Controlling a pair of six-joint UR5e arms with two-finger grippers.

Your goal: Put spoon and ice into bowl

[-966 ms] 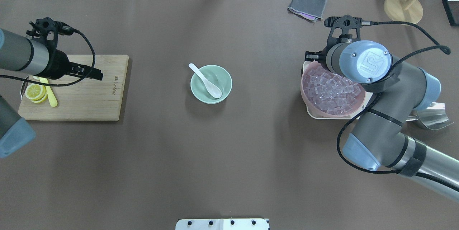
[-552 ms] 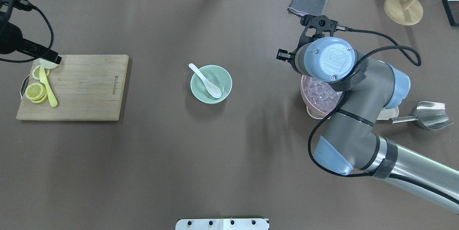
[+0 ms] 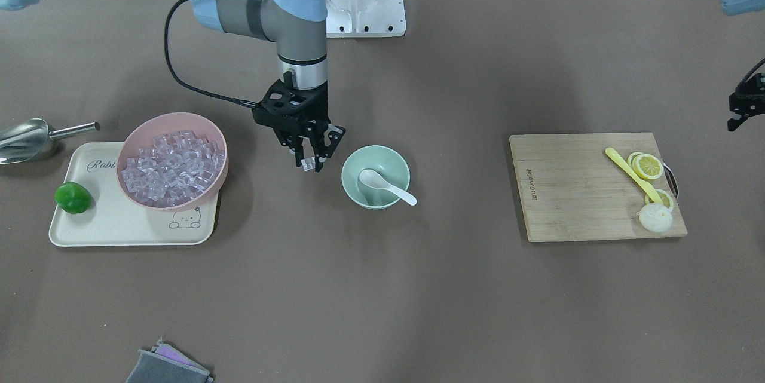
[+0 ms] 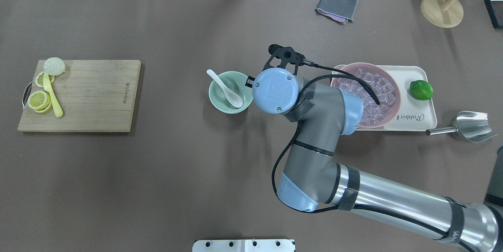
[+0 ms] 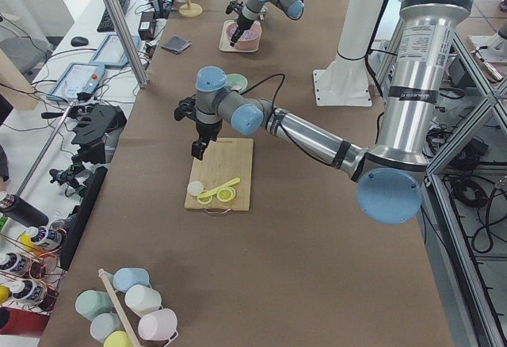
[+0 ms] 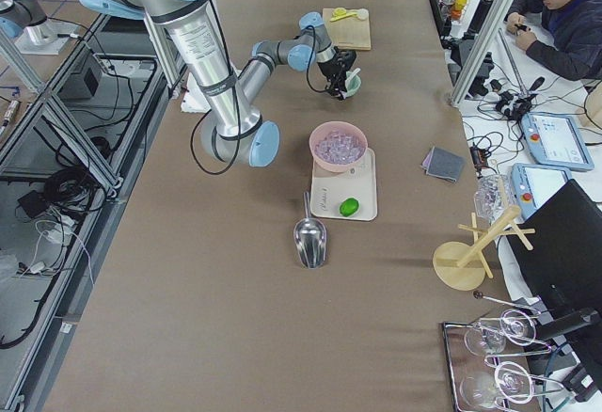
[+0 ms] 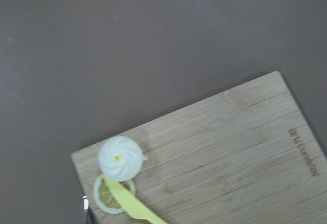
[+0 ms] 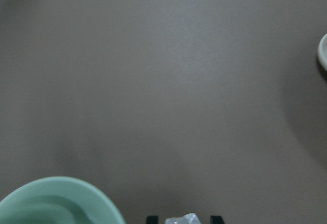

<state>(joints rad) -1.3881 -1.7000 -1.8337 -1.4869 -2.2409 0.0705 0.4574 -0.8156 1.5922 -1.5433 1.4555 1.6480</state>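
Step in hand: you are carrying the ice (image 3: 308, 163) to the bowl (image 3: 350, 163). The spoon (image 3: 385, 186) already lies in it, handle over the rim.
Right gripper (image 3: 310, 167): its fingers pinch one clear cube at their tips, above bare table just beside the bowl.
Left gripper (image 3: 743, 109): raised off the cutting board (image 3: 574, 192); you cannot tell whether its fingers are spread.
Next move: likely a short sideways shift until the cube is over the bowl's open part, then let go.
Room: bare table lies between the pink bowl (image 3: 173, 115) and the bowl. Mind the near rim; the spoon's scoop takes part of the floor.
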